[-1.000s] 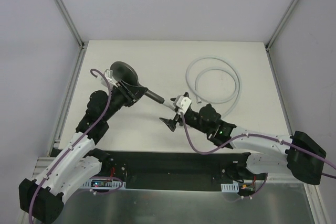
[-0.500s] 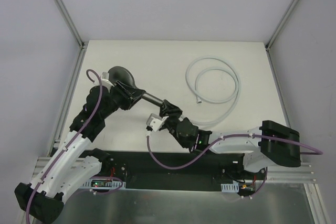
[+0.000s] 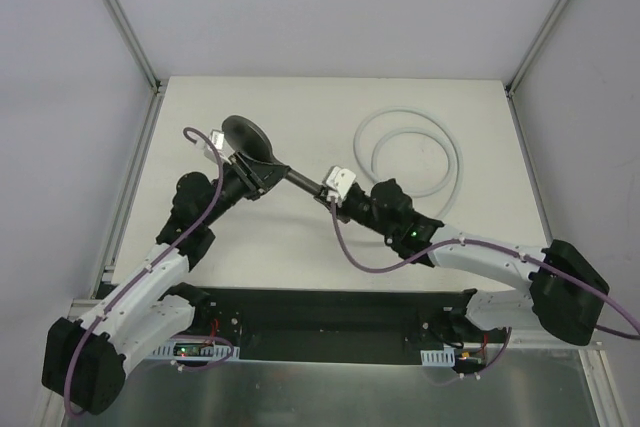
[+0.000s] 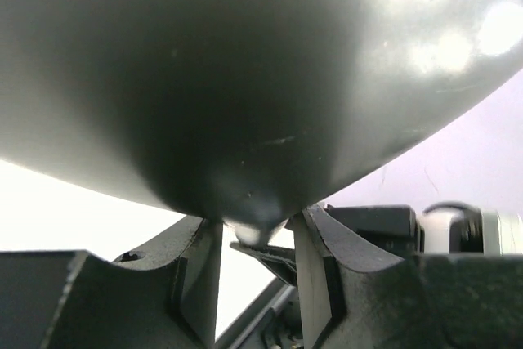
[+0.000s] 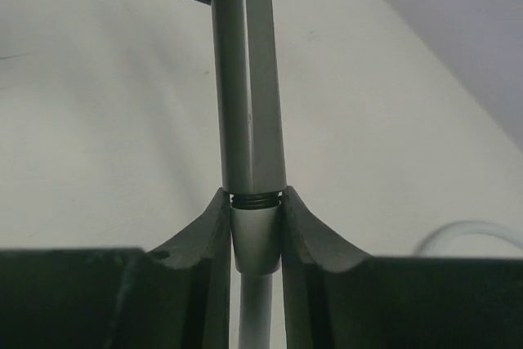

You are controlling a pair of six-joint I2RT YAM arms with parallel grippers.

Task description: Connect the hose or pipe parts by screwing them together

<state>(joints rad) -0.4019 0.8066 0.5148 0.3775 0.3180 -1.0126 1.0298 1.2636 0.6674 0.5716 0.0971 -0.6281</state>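
My left gripper (image 3: 260, 173) is shut on the neck of the dark grey shower head (image 3: 246, 135), held above the table with its handle (image 3: 300, 183) pointing right. In the left wrist view the head's curved back (image 4: 245, 79) fills the top, and its neck sits between my fingers (image 4: 198, 275). My right gripper (image 3: 330, 191) meets the handle's end. In the right wrist view, that gripper (image 5: 256, 230) is shut on the hose's pale end fitting (image 5: 256, 239), which sits against the handle (image 5: 249, 79) with dark threads (image 5: 256, 200) showing between them. The pale hose (image 3: 452, 152) coils at the back right.
A raised rail (image 3: 130, 197) runs along the white table's left edge and another (image 3: 530, 167) along its right edge. A black base strip (image 3: 330, 312) lies across the near edge between the arm mounts. Purple cables (image 3: 355, 257) hang from both wrists.
My right gripper swung down and left, came back to the handle's end and went from open to shut on the fitting. The left arm shifted the shower head slightly to the right.
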